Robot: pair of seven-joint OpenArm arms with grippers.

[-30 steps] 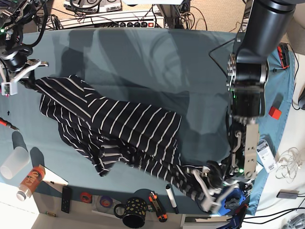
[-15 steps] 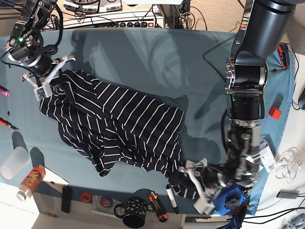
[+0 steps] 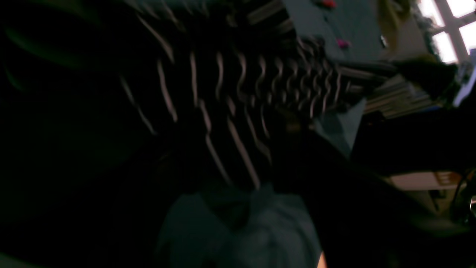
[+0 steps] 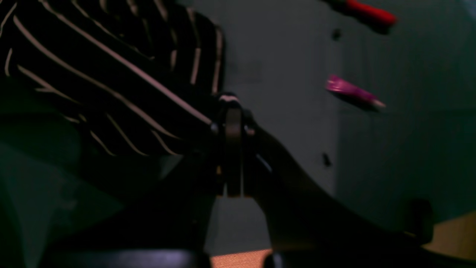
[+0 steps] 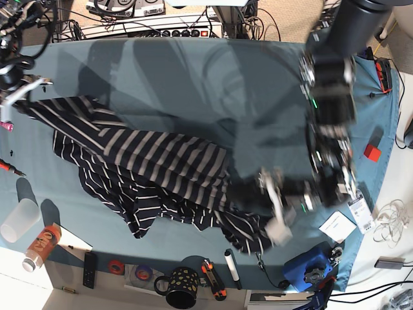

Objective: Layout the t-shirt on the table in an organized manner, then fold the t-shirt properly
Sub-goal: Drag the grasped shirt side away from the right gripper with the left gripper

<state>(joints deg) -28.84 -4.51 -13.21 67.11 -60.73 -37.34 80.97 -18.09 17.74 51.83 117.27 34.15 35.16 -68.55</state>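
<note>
Spreading barely begun: the dark navy white-striped soft t-shirt (image 5: 148, 174) lies bunched across the teal cloth-covered table (image 5: 193, 84), one corner pinched in the closed right gripper (image 4: 232, 111), the left gripper (image 5: 277, 206), jaws part open, at its opposite edge, folding untouched.

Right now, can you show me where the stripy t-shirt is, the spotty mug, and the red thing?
t-shirt (image 5: 161, 158), base view, on the striped middle of the cloth.
spotty mug (image 5: 184, 287), base view, on its dark dotted side.
red thing (image 5: 372, 152), base view, on top of the small red block.
</note>
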